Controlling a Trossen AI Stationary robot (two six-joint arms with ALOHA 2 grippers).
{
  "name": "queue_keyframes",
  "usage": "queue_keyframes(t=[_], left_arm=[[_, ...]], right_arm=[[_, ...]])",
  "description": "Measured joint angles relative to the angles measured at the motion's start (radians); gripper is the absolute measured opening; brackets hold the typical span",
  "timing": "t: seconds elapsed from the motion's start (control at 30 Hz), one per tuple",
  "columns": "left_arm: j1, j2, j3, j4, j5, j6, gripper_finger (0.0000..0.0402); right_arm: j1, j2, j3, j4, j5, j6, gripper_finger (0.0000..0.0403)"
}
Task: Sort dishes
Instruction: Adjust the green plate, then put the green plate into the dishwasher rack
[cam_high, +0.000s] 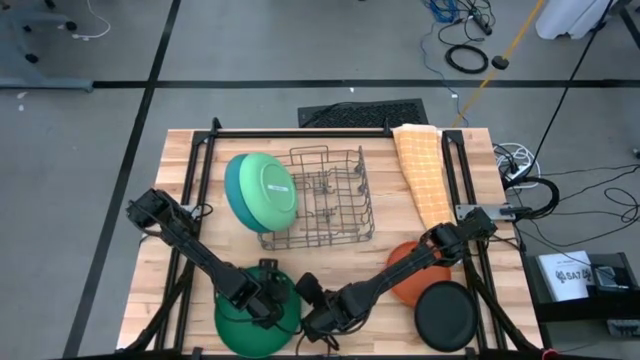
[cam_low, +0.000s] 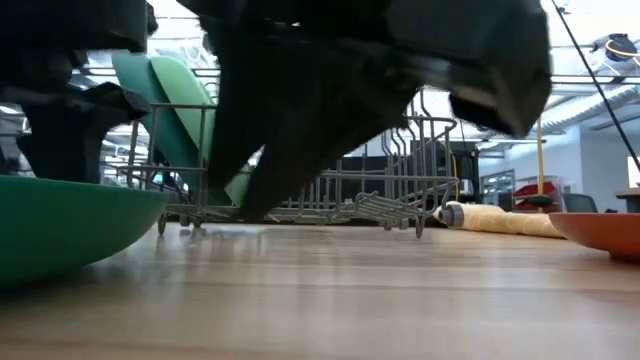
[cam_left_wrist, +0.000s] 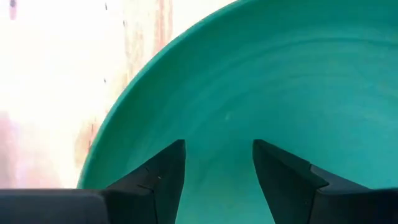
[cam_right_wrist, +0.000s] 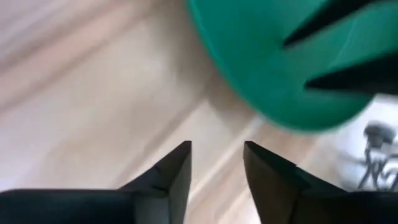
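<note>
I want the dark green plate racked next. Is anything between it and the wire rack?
Nothing visible lies on the bare wood between the dark green plate and the wire rack. The left gripper, open, is over the plate; the right gripper, open, is beside it.

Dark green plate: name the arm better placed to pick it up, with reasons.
Left. The left gripper hangs open directly over the dark green plate; the right gripper, also open, sits beside its rim above bare table.

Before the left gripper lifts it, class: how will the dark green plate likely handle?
The dark green plate looks like smooth, rigid plastic, so probably stiff, light and somewhat slippery. The left gripper, open above it, would likely tilt it if holding one rim. Lying flat, it shouldn't roll.
</note>
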Motion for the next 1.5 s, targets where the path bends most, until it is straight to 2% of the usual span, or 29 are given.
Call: queue_keyframes(t=[0.13,0.27,0.4,0.53,0.77,0.9,1.07,1.2,1.4,1.5], left_arm=[[0.000,-0.083,0.032,-0.024,-0.002,0.000,0.0200],[-0.004,-0.172,0.046,-0.037,-0.042,0.001,0.0200],[-0.030,-0.266,0.051,-0.060,-0.090,-0.001,0.0200],[-0.065,-0.344,0.051,-0.105,-0.181,-0.057,0.0200],[-0.103,-0.404,0.051,-0.122,-0.273,-0.079,0.0200],[-0.102,-0.404,0.051,-0.122,-0.283,-0.079,0.0200],[-0.103,-0.404,0.051,-0.121,-0.292,-0.079,0.0200],[-0.105,-0.404,0.051,-0.119,-0.298,-0.079,0.0200],[-0.109,-0.408,0.053,-0.122,-0.298,-0.079,0.0200],[-0.109,-0.429,0.067,-0.123,-0.304,-0.079,0.0200]], right_arm=[[0.001,-0.005,0.061,-0.126,0.011,0.078,0.0192],[0.021,-0.006,0.093,-0.081,0.004,0.055,0.0212],[0.048,0.001,0.094,0.059,-0.049,-0.059,0.0208],[0.049,0.025,0.094,0.149,-0.070,-0.128,0.0195],[0.029,0.072,0.094,0.189,-0.104,-0.156,0.0177],[0.016,0.092,0.094,0.224,-0.160,-0.179,0.0161],[0.002,0.122,0.092,0.246,-0.172,-0.192,0.0128],[-0.003,0.131,0.093,0.286,-0.171,-0.194,0.0092],[0.005,0.122,0.093,0.273,-0.172,-0.207,0.0012],[0.018,0.093,0.093,0.252,-0.178,-0.223,0.0008]])
